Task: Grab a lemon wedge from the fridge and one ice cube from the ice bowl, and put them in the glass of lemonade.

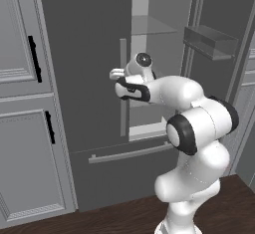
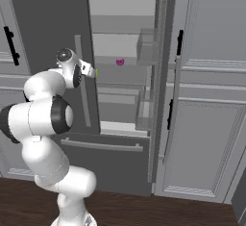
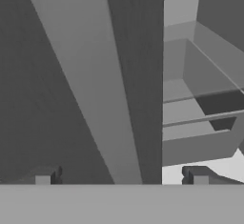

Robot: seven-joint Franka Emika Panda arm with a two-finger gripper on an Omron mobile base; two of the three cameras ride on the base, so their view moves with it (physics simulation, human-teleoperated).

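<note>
Your two-finger gripper [image 3: 121, 180] stands fully open and empty, straddling the long light grey bar handle [image 3: 88, 89] of the tall dark grey double-door fridge [image 1: 89, 78]. Its left door [image 2: 48, 13] is shut, its right one swung wide. One small yellow-green lemon wedge [image 2: 96, 73] shows on a glass shelf just inside the handle, one pink item [image 2: 120, 62] beyond it. Reach in carelessly and, I judge, a finger catches the handle or door edge.

Fridge [image 2: 57, 18] flanked by cabinets [image 2: 211, 124] on both sides, right door swung open, small fruit [image 2: 120, 62] set on a shelf [image 2: 120, 67] inside, drawer below.
</note>
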